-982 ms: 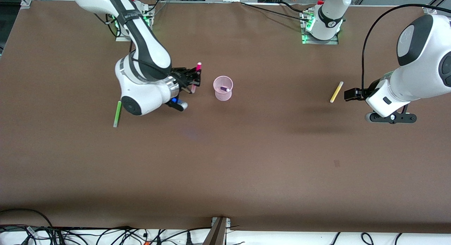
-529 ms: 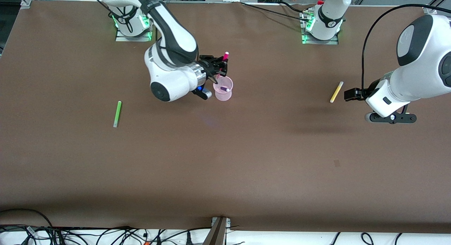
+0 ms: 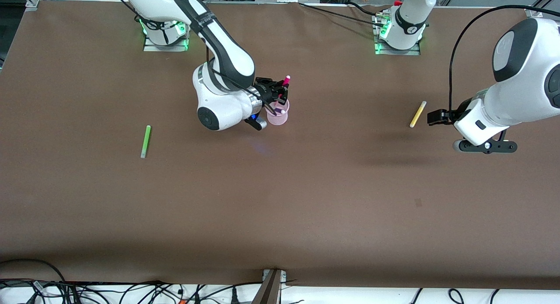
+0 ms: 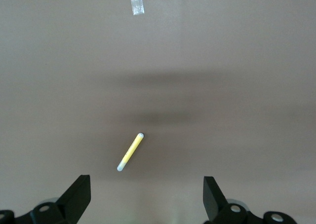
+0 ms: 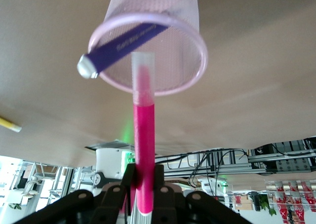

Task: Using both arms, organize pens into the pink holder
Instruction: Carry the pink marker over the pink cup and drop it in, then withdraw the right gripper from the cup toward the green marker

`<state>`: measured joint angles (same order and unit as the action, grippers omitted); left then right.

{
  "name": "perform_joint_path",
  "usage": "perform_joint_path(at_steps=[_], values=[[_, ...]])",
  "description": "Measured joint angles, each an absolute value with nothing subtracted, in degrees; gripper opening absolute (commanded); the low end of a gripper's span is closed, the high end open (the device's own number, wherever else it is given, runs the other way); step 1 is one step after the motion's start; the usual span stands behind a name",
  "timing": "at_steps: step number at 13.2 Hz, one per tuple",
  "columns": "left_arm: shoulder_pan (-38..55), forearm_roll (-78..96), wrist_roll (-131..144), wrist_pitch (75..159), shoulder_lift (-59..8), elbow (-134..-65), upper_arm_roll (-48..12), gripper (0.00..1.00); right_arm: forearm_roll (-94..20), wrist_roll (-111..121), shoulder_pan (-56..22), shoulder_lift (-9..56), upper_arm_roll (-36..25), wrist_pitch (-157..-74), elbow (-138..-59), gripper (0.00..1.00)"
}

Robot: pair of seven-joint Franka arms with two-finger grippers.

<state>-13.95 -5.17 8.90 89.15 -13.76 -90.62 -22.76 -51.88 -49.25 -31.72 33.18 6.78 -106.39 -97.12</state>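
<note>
The right gripper [image 3: 280, 94] has its jaws clamped tight on the magenta pen [image 5: 144, 135], pale tip over the pink holder [image 3: 277, 113], purple pen [image 5: 126, 42] already inside. The left gripper [image 4: 146, 197] waits with jaws wide over the yellow pen [image 3: 418, 114]; the green pen [image 3: 145, 141] lies on the surface toward the right arm's end.

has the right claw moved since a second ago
Yes: the right claw, shut on the magenta-pink marker pen, went from beside the pale pink translucent cup to over it.

Pale lettering runs along the dark purple pen [image 5: 129, 42] lying across the rim of the pink holder [image 5: 190, 39], too small to read. A white mark sits on the right arm's black forearm band [image 3: 205, 19], also illegible. No other text is readable.
</note>
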Motion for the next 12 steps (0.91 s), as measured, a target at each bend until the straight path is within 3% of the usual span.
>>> perform_joint_path(at_steps=[1, 2, 3, 4, 6, 12], values=[[-13.9, -5.2, 8.9, 89.1, -13.8, -90.6, -22.8, 1.0, -51.9, -49.2, -31.7, 33.7, 6.8, -106.7, -97.1, 0.0], [-13.9, -5.2, 8.9, 89.1, -13.8, -90.6, -22.8, 1.0, -51.9, -49.2, -31.7, 34.1, 6.8, -107.2, -97.1, 0.08], [-13.9, -5.2, 8.9, 89.1, -13.8, -90.6, -22.8, 1.0, -51.9, -49.2, -31.8, 34.3, 6.8, -108.3, -97.1, 0.26], [-13.9, -5.2, 8.9, 89.1, -13.8, -90.6, -22.8, 1.0, -51.8, -49.2, -31.8, 34.5, 6.8, -109.5, -97.1, 0.59], [-13.9, -5.2, 8.9, 89.1, -13.8, -90.6, -22.8, 1.0, -50.3, -48.8, -32.2, 35.1, 6.8, -110.6, -97.1, 1.0], [-13.8, -5.2, 8.9, 89.1, -13.9, -90.6, -22.8, 1.0, -34.1, -48.6, -32.3, 34.4, 4.4, -111.6, -93.4, 1.0]])
